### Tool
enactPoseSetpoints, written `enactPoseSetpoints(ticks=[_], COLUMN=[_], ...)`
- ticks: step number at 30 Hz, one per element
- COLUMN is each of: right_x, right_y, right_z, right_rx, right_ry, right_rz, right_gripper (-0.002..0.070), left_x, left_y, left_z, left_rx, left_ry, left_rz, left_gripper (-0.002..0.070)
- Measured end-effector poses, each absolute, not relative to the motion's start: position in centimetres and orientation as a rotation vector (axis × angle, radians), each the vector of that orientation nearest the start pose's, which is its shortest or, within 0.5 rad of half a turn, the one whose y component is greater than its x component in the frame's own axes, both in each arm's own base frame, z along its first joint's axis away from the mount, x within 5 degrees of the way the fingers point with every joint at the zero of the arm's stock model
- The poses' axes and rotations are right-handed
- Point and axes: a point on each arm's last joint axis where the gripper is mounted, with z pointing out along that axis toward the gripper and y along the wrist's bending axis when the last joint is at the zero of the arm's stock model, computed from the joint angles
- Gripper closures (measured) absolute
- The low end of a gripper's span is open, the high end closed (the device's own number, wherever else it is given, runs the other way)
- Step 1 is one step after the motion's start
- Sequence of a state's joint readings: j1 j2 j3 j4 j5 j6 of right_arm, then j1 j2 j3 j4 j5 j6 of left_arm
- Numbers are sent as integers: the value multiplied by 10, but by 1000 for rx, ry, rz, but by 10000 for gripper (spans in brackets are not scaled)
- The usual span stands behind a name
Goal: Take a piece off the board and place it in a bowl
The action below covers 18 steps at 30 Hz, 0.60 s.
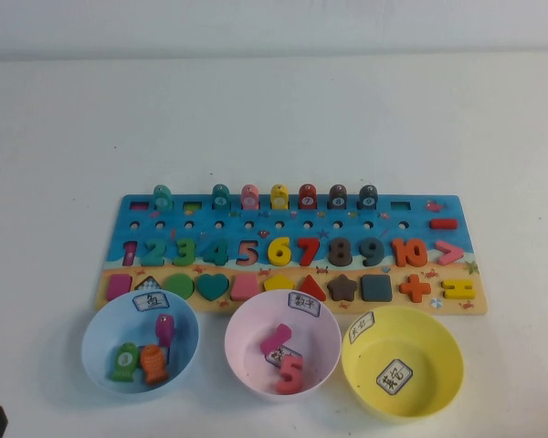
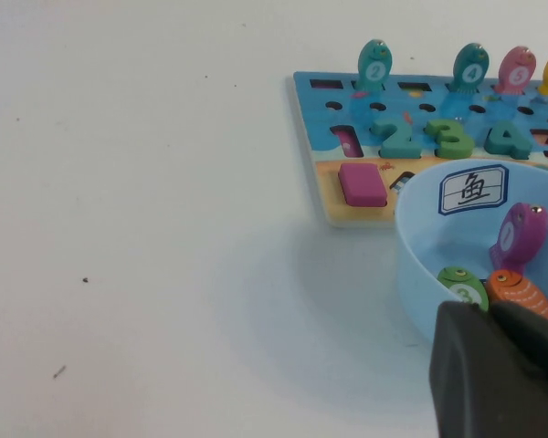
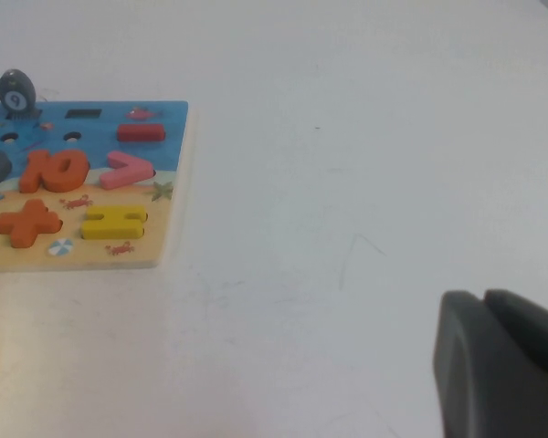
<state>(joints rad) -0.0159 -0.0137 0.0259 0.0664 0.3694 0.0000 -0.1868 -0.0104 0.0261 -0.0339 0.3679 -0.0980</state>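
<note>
— Down at seven o'clock, our piece [image 1: 124,361] already lies inside the bowl [image 1: 97,321], off the board [image 1: 132,212].
— Left gripper [image 2: 490,310] pressed together beside it; a swing could tip that bowl. Right gripper [image 3: 483,297] likewise closed, parked at four.

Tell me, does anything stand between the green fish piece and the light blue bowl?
Nothing does: the green fish piece already lies inside the light blue bowl, beside an orange fish. The left gripper hangs by the bowl; the right gripper is over bare table.
</note>
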Motion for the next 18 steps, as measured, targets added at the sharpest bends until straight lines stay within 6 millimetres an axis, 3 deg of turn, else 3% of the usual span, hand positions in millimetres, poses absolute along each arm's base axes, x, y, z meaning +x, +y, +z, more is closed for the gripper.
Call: enactPoseSetpoints(ticks=[18], right_x=[53], right_y=[1], right_z=[172], right_rx=[56], right_ry=[1864], right_rz=[54], right_gripper=[694], left_x=[52], left_y=[-11], left_z=[172], left_rx=[67], left_ry=[1872], left_rz=[-222], left_gripper=[678])
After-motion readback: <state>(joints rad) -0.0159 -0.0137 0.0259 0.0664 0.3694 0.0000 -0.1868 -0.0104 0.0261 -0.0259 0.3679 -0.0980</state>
